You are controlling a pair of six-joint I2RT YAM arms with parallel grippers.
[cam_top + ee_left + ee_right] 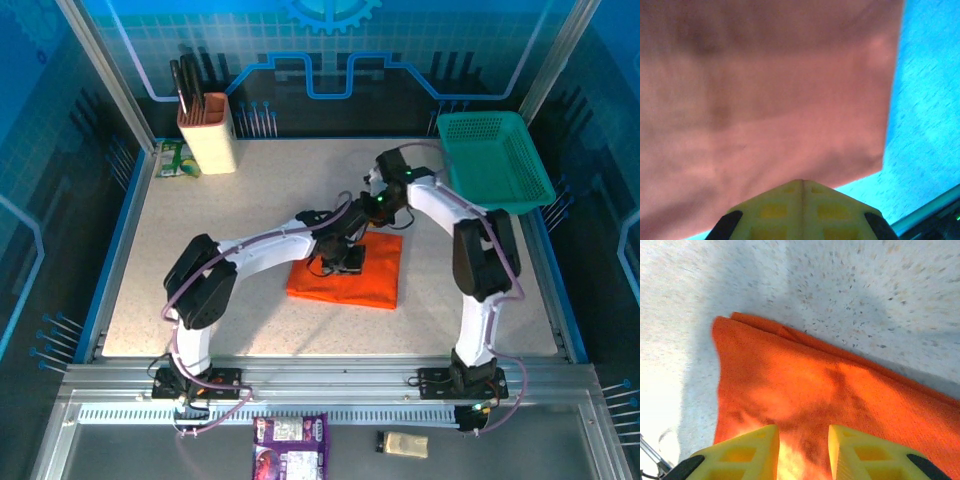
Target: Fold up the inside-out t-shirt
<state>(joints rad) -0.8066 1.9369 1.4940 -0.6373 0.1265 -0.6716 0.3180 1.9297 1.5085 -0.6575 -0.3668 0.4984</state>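
Note:
The inside-out t-shirt (375, 275) lies folded into a compact orange rectangle in the middle of the table. My left gripper (335, 262) hovers over its middle. In the left wrist view its yellow fingers (802, 181) are pressed together, shut with nothing between them, and the cloth (765, 90) lies just ahead. My right gripper (378, 207) stands at the shirt's far edge. In the right wrist view it (803, 440) is open, its two yellow fingertips apart just above the orange cloth (805, 385), near a layered corner (727, 322).
A teal mesh basket (495, 160) sits at the back right, overhanging the table edge. A beige holder with dark utensils (207, 130) and a green packet (175, 158) stand at the back left. Small packets (290, 445) lie below the front rail.

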